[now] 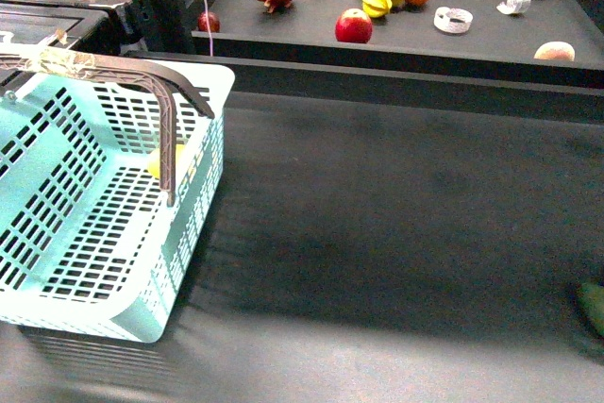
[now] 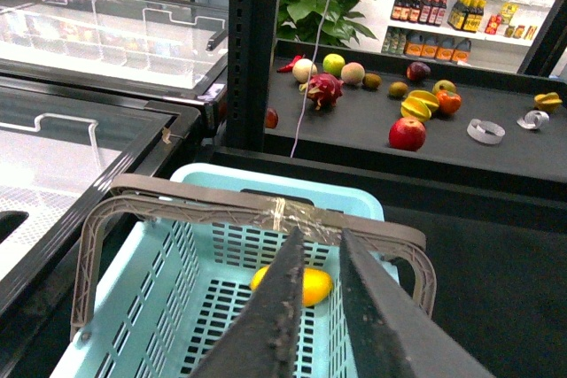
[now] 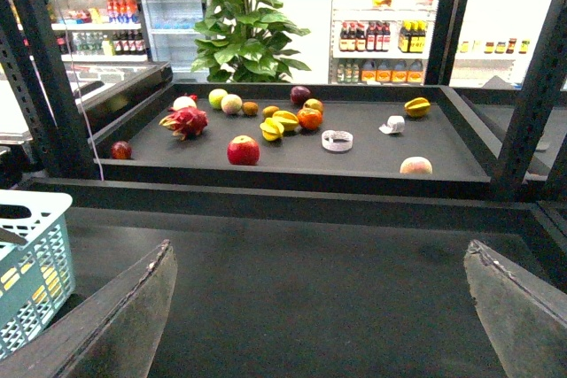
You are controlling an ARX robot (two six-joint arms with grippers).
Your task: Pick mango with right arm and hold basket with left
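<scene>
My left gripper (image 2: pixel 317 250) is held level, facing the light turquoise slotted plastic basket (image 2: pixel 190 294), jaws narrow, empty — the smooth yellow oval mango (image 2: pixel 312 285) lies inside. My right gripper (image 3: pixel 321 294) gapes wide, empty.

shop | drink shelves (image 3: pixel 381 37) | fridge (image 3: pixel 173 11) | fruit tray (image 3: pixel 372 161)

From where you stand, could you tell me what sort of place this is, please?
Likely a supermarket or a mock-up of one: a turquoise shopping basket, a dark display tray of loose fruit, and shelves of bottled drinks beside a glass-door fridge.
</scene>
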